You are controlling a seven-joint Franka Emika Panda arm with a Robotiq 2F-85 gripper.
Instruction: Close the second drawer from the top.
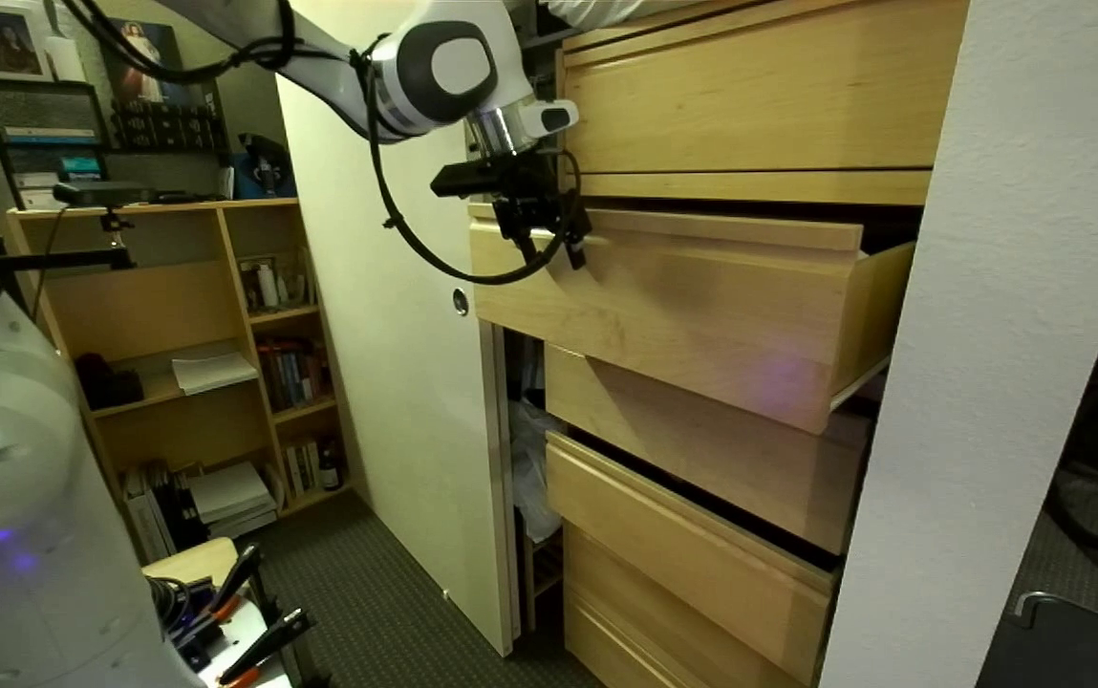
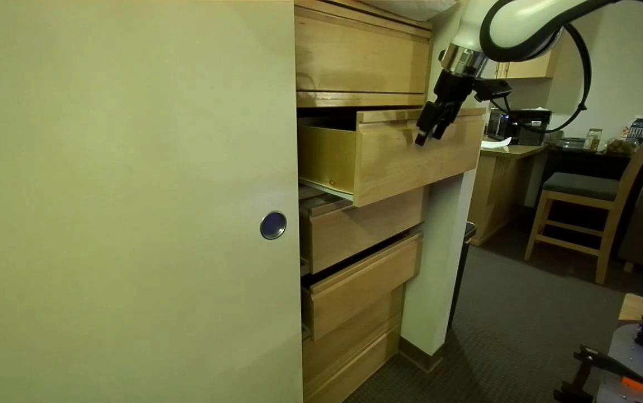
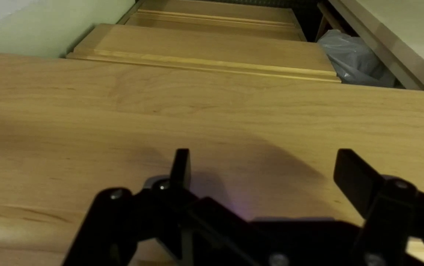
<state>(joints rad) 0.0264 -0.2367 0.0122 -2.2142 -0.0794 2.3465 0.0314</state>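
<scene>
Low in the wrist view, our gripper [image 3: 263, 164] gapes, contact unclear; let's push the second drawer [image 3: 212, 107] squarely inward.

In the wrist view the black hand [image 3: 262, 164] shows at the bottom, its fingers [image 3: 181, 170] spread well apart before a pale wood drawer front [image 3: 212, 103] that runs from side to side; contact is unclear. Beyond lie further drawer fronts [image 3: 212, 48], with a grey plastic bag [image 3: 355, 61] to their right, then a cream panel [image 3: 414, 31]. Upper left is a pale wall [image 3: 49, 31].
</scene>
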